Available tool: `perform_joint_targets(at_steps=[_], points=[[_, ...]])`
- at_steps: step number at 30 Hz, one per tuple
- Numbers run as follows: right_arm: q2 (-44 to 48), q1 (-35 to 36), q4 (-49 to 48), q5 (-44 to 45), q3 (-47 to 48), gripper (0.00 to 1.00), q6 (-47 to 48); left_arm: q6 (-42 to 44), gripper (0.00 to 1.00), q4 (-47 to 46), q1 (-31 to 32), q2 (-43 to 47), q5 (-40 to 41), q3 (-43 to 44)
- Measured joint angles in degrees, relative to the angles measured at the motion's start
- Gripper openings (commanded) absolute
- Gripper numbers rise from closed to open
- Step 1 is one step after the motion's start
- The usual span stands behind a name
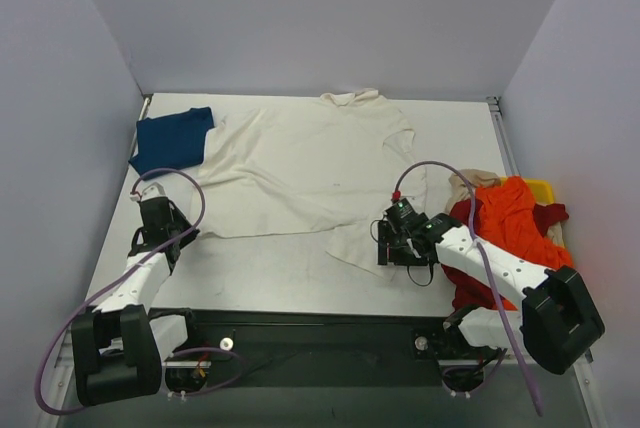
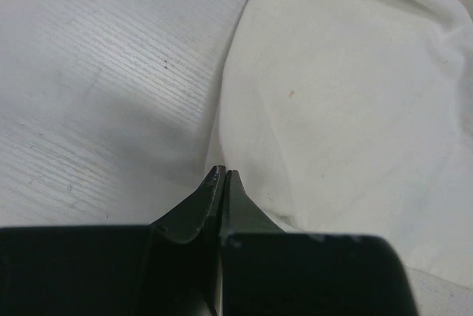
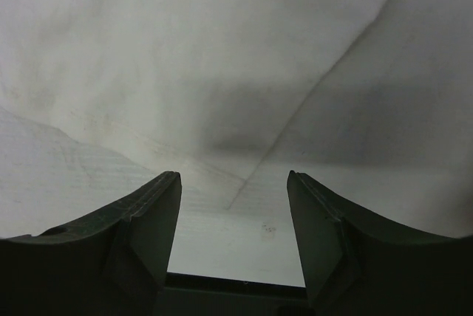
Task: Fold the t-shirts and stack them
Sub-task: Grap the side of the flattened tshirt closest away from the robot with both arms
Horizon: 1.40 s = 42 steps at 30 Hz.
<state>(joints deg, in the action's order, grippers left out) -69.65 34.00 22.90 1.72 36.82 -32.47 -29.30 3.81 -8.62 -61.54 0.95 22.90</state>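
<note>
I judge the cream t-shirt [image 1: 300, 163] limp, best pinched at hem corners; left hand [image 2: 224, 173] pressed together, right hand [image 3: 233, 177] spread.

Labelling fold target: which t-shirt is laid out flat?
The cream t-shirt, spread open mid-table. The dark blue t-shirt is bunched far left; the orange t-shirt lies heaped at right.

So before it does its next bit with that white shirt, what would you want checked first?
1. Cream shirt spread open on the table: ok.
2. Right hand open, over the shirt's near edge: ok.
3. Left hand shut at the shirt's edge: ok.
4. Cloth actually pinched in the left hand: cannot tell.
5. Orange shirt pile clear of the cream shirt: ok.
</note>
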Motion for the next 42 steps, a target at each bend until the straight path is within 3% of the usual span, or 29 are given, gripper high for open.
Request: perform_joint_targets(at_steps=[20,23,30,42], points=[[-5.7,5.1,0.3,1.7,-2.2,0.4,-6.1,0.0,0.0,-0.3,0.0,-1.9,-0.2,0.0],[-6.1,5.2,0.0,1.4,-2.0,0.33,-6.2,0.0,0.0,-0.3,0.0,-1.9,-0.2,0.0],[-6.9,6.3,-1.5,0.7,-1.6,0.0,-6.3,0.0,0.0,-0.2,0.0,-1.2,-0.2,0.0],[1.8,11.8,5.7,4.0,-5.0,0.0,-11.1,-0.8,0.0,0.0,0.0,6.6,0.3,-0.8]])
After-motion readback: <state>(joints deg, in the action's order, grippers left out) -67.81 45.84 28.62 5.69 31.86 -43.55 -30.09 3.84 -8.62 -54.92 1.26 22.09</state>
